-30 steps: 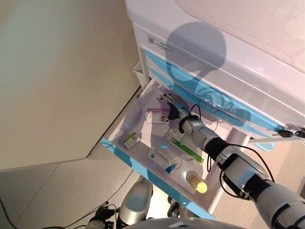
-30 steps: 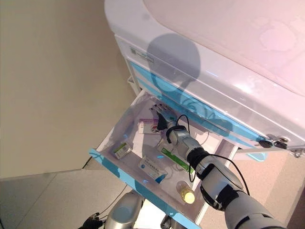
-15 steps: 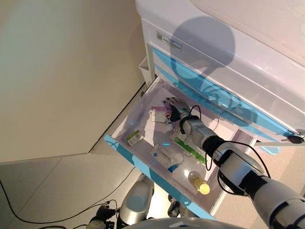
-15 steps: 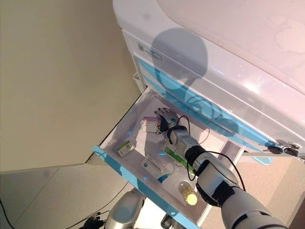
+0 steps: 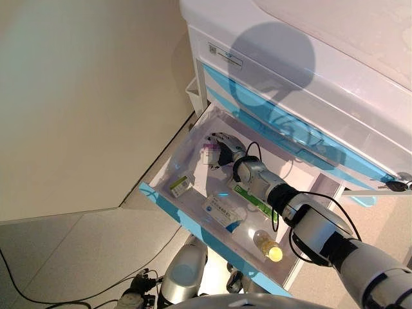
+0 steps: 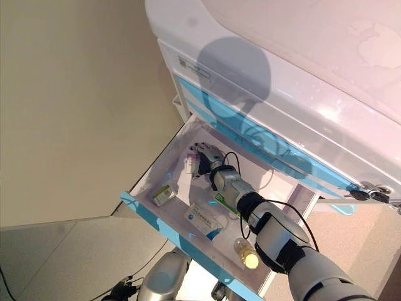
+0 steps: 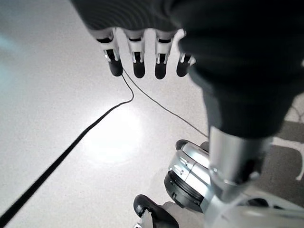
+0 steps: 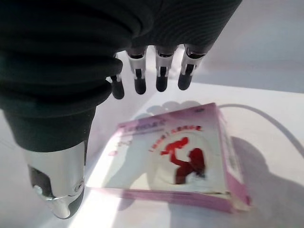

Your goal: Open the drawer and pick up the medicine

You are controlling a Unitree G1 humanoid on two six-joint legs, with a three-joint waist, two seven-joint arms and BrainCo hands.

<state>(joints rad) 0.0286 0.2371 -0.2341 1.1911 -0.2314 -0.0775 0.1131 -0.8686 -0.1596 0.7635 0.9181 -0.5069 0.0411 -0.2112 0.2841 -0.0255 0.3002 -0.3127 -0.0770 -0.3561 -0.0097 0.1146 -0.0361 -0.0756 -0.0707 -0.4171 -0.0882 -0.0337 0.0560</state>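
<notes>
The drawer (image 5: 193, 222) of the white and blue cabinet (image 5: 335, 84) stands pulled out, so the opening step reads as done and the pick remains. The right hand (image 5: 223, 147) reaches into the drawer's far end, at the middle of the left eye view, with its arm entering from the lower right. In its own wrist view the fingers (image 8: 161, 73) hang nearly straight in a row, spread loosely, with the thumb (image 8: 57, 187) set apart from them; the hand holds nothing. The pink medicine box (image 8: 180, 159) lies flat on the drawer floor directly beneath the palm, between the finger row and the thumb, not yet touched as far as can be seen. Its broad printed face is up, and its long axis runs roughly across the line of the fingers, so closing fingers and thumb would likely meet its two long edges. Because the box lies flat, the tips would need to get under or onto those thin edges; a slip is the evident risk. Other items lie nearer the drawer front: a green-marked small box (image 5: 179, 187), a blue-marked box (image 5: 220, 211), a long green box (image 5: 254, 201) and a yellow-capped bottle (image 5: 268, 246). The left hand (image 7: 142, 52) hangs over the floor (image 7: 61, 118), fingers relaxed and empty, well apart from the drawer; the right hand is plainly the nearer.
</notes>
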